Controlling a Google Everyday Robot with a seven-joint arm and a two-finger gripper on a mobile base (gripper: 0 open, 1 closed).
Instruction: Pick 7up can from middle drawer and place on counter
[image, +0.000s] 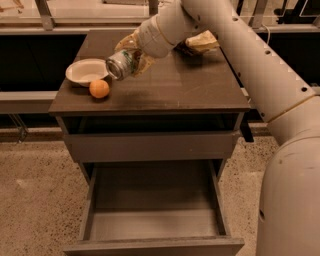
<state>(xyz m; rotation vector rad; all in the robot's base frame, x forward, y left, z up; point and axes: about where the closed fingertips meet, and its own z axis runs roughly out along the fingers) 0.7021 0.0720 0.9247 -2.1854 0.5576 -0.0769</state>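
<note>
My gripper (129, 56) is shut on the 7up can (121, 63), a silver can with green markings, held tilted with its end facing the camera. It hangs above the left part of the counter (165, 85), the dark brown glossy top of the cabinet, just right of the white bowl. The middle drawer (152, 210) is pulled out below, its grey floor bare. The white arm reaches in from the right.
A white bowl (86, 71) and an orange (99, 88) sit at the counter's left edge. A crumpled bag (202, 42) lies at the back right. The drawer front above the open one (150, 145) is shut. Speckled floor surrounds the cabinet.
</note>
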